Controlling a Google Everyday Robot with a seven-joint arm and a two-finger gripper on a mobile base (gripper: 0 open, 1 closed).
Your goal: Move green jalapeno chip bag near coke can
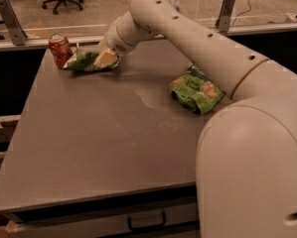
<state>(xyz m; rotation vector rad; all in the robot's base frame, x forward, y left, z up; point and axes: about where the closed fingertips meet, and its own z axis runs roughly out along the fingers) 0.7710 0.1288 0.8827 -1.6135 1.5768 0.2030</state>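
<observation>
The green jalapeno chip bag [84, 61] lies crumpled on the table's far left corner, dark green, right beside the coke can [58, 48]. The red can stands upright just left of the bag, touching it or nearly so. My gripper [106, 58] reaches in from the right and is open just above the bag's right end, low over the table. One cream finger [104, 58] shows against the bag; the other is hidden behind it. My arm [197, 38] spans the table from the lower right.
A smaller, puffier bright-green bag with orange pictures [195, 89] lies on the right of the grey table [98, 143], under my arm. A rail with posts [11, 16] runs behind the table's far edge. Office chairs stand beyond.
</observation>
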